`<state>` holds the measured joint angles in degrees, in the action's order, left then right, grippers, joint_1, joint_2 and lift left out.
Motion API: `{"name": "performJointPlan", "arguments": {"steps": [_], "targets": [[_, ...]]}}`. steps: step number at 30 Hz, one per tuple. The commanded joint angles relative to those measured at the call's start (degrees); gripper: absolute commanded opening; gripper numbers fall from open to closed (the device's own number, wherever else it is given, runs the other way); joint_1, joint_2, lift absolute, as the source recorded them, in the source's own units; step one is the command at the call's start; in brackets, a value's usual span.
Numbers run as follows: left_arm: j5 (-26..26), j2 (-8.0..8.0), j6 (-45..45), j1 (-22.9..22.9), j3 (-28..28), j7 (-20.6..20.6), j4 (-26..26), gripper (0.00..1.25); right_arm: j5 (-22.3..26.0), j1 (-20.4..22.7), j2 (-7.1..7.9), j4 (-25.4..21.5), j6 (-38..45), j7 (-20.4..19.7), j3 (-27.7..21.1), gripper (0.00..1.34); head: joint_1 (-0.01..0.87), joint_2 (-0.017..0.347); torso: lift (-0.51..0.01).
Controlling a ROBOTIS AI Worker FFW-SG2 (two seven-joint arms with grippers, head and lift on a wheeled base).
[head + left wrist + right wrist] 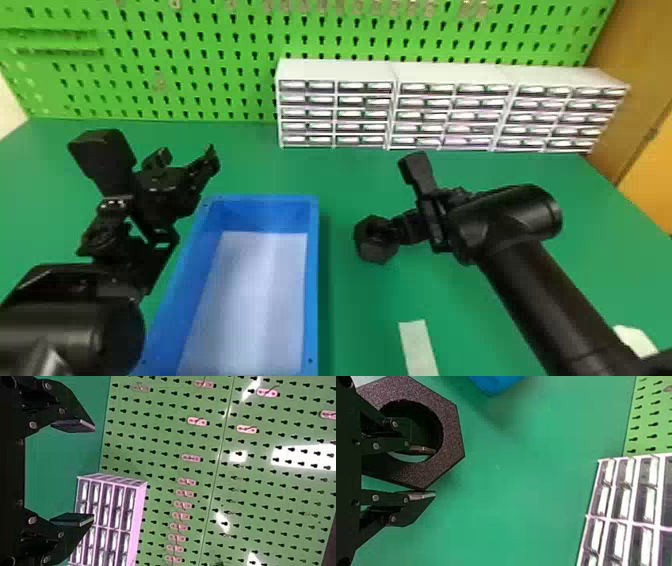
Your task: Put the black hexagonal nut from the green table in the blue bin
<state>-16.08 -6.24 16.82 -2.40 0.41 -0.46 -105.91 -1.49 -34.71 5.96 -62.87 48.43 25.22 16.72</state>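
Observation:
In the head view, my right gripper (394, 229) is right of the blue bin (313, 260), shut on the black hexagonal nut (378, 251) over the green table (360, 320). The right wrist view has one finger of this gripper (434, 473) through the hole of the nut (451, 427) and the other along its outer side, with the ring's wall between them. How high the nut hangs is hard to tell. My left gripper (185, 157) is beyond the bin's far left corner; in the left wrist view the same gripper (93, 473) stands open, holding nothing.
White drawer cabinets (455, 75) line the table's back, before a green pegboard (200, 60). A pale strip (418, 345) lies on the table near the front, right of the bin. A whitish item (635, 340) is by the right forearm.

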Motion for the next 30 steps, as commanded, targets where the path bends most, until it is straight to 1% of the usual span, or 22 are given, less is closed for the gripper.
{"name": "performJointPlan", "arguments": {"steps": [1, 8, 13, 18, 21, 23, 25, 28, 30], "targets": [[-0.01, 0.00, 0.06, 0.03, 0.03, 0.02, 0.00, 0.79, -1.15, 1.31, 0.37, -1.91, 0.00, 0.00, -2.48, 0.31, 0.691, 0.009, -0.097], [-0.01, 0.00, -0.03, 0.03, 0.12, -0.07, -0.09, 0.79, -3.17, 3.95, 1.07, -6.39, -0.71, 0.00, -6.78, 0.31, 0.691, 0.009, -0.097], [-0.09, 0.00, -0.03, 0.03, 0.21, 0.02, -0.18, 0.79, -3.35, 6.85, 1.33, -9.64, -4.22, 0.00, -12.50, 0.31, 0.691, 0.009, -0.097], [-0.09, 0.00, 0.06, 0.11, 0.30, 0.02, -0.18, 0.79, -3.35, 9.04, 1.51, -12.81, -7.30, 0.00, -16.89, 0.31, 0.691, 0.009, -0.097], [-0.09, 0.00, 0.06, 0.20, 0.47, 0.02, -0.18, 0.79, -2.56, 10.45, 1.42, -14.65, -10.81, -0.35, -19.09, 0.31, 0.691, 0.009, -0.097], [-0.09, 0.00, -0.03, 0.20, 0.39, 0.02, -0.18, 0.79, -1.41, 11.59, 1.24, -16.24, -13.63, -1.93, -20.32, 0.31, 0.691, 0.009, -0.097], [-0.09, 0.00, -0.03, 0.20, 0.39, 0.02, -0.18, 0.79, -0.71, 12.82, 0.63, -17.99, -16.79, -3.43, -21.64, 0.31, 0.691, 0.009, -0.097], [-0.09, 0.00, 0.06, 0.29, 0.47, 0.02, -0.18, 0.79, 1.13, 13.88, 0.37, -18.96, -20.66, -4.31, -22.43, 0.31, 0.691, 0.009, -0.097], [-0.09, 0.00, 0.06, 0.29, 0.47, 0.02, -0.26, 0.79, 2.10, 14.32, 0.45, -19.40, -22.68, -4.39, -22.34, 0.31, 0.691, 0.009, -0.097]]}}
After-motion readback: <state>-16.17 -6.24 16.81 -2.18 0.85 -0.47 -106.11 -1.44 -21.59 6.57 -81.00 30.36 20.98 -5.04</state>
